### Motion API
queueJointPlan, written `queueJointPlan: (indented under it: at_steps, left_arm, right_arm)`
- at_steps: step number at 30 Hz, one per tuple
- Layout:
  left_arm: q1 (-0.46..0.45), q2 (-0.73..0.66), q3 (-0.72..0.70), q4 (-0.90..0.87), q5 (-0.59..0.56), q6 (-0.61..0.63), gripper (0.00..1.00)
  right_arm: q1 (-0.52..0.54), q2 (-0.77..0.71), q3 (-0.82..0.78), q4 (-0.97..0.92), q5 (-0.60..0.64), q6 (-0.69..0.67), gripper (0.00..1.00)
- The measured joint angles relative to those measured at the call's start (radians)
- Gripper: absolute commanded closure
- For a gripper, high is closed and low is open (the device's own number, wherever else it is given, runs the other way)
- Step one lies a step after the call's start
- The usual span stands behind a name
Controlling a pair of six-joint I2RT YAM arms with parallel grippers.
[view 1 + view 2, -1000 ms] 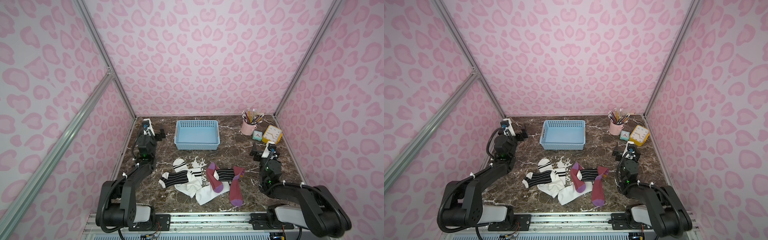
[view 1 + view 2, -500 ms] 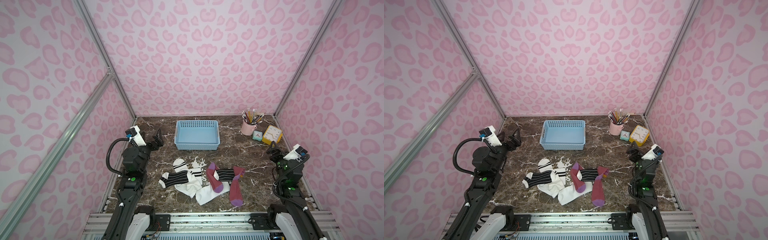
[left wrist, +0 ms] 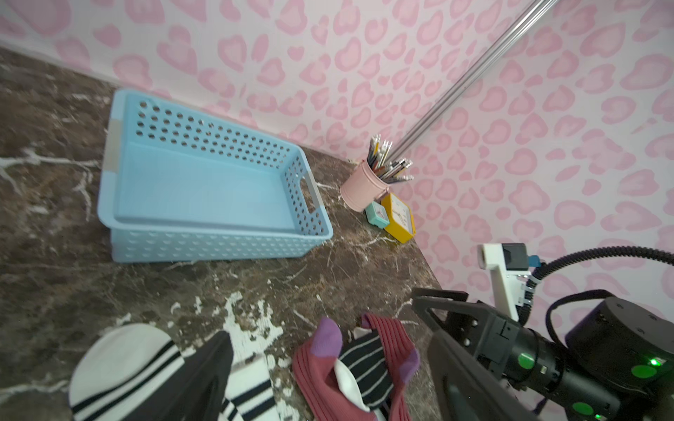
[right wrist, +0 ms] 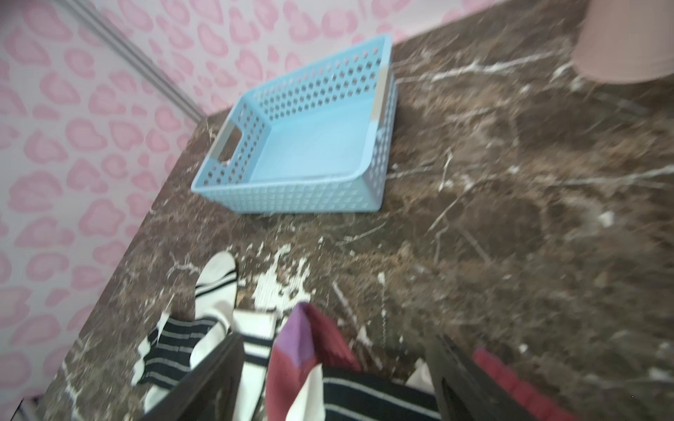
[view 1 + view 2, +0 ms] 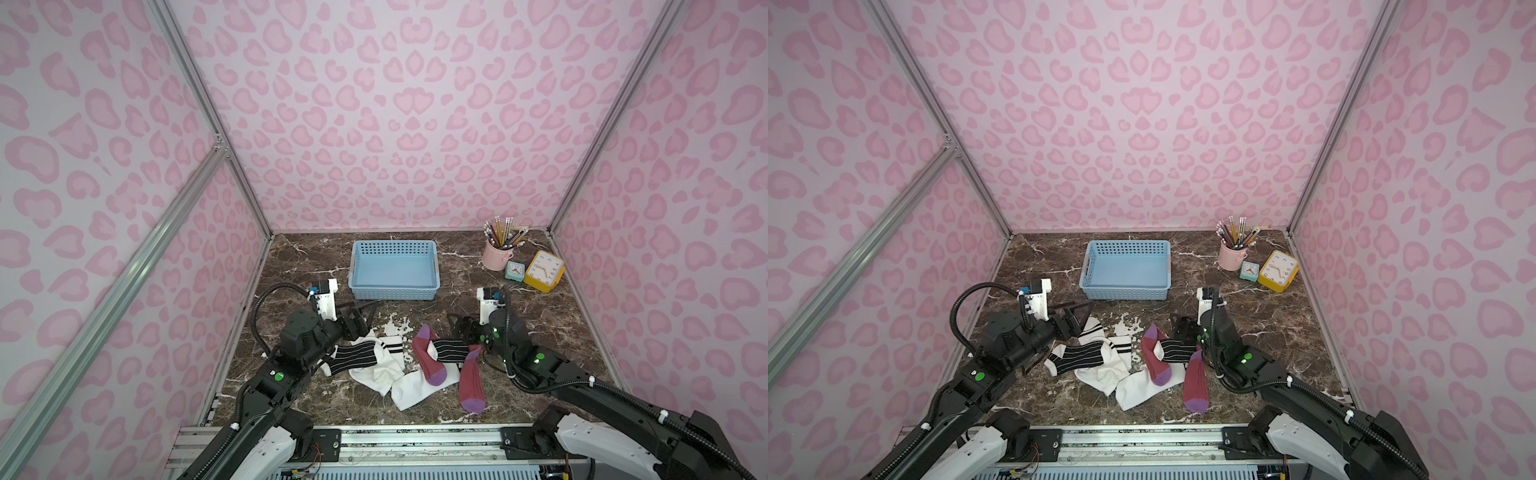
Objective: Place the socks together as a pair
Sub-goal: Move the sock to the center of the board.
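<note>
The socks lie tangled at the table's front. In both top views there are two black striped ones (image 5: 353, 359) (image 5: 451, 351), two white ones with black bands (image 5: 376, 376) (image 5: 411, 390) and two maroon ones with purple toes (image 5: 424, 355) (image 5: 470, 382). My left gripper (image 5: 369, 316) (image 3: 328, 379) hangs open at the pile's far left edge, over a banded white cuff (image 3: 120, 368). My right gripper (image 5: 456, 328) (image 4: 335, 382) is open, its jaws still well above the socks. Neither holds anything.
An empty blue basket (image 5: 394, 293) stands behind the socks at mid table. A pink cup of pencils (image 5: 496, 257), a small teal clock (image 5: 514, 271) and a yellow clock (image 5: 544, 271) sit at the back right. Pink walls enclose three sides.
Both arms have swung from the table's sides inward to the sock pile. The socks have not moved.
</note>
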Motion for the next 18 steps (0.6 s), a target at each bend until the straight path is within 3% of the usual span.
queueJointPlan:
  at_steps: [8,18]
  left_arm:
    - [-0.162,0.032,-0.057,-0.05,-0.066,-0.12,0.12]
    - [-0.225,0.068,-0.123,-0.052,-0.094,-0.196,0.12]
  right_arm:
    - [0.18,0.151,0.042,-0.028,0.037,0.138,0.46]
    - [0.249,0.326,0.11,-0.015,0.0,0.195,0.56]
